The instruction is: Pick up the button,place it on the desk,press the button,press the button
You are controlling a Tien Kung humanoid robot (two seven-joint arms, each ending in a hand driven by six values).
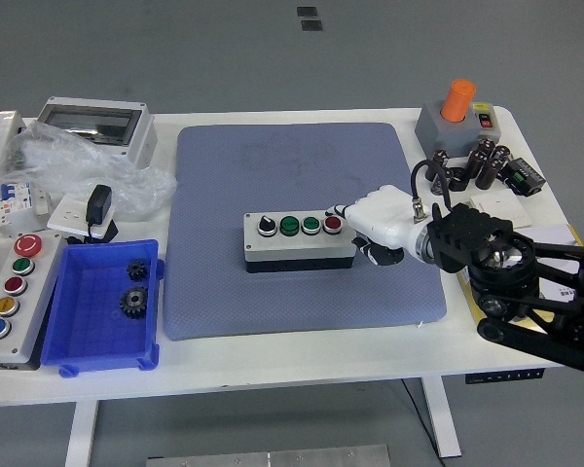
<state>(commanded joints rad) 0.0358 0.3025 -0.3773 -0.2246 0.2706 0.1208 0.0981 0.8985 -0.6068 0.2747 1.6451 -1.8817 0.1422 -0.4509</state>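
Observation:
A grey button box lies in the middle of the blue-grey mat. Its top carries a black selector, two green buttons and a red button at the right end. My right hand, white with a black arm, comes in from the right and lies against the box's right end. One fingertip points out and touches by the red button; the other fingers are curled under. It holds nothing. The left arm is out of view.
A blue bin with two gears sits front left, beside a second button box. A plastic bag, enclosure and adapter lie far left. An orange-knob switch box and small parts stand far right.

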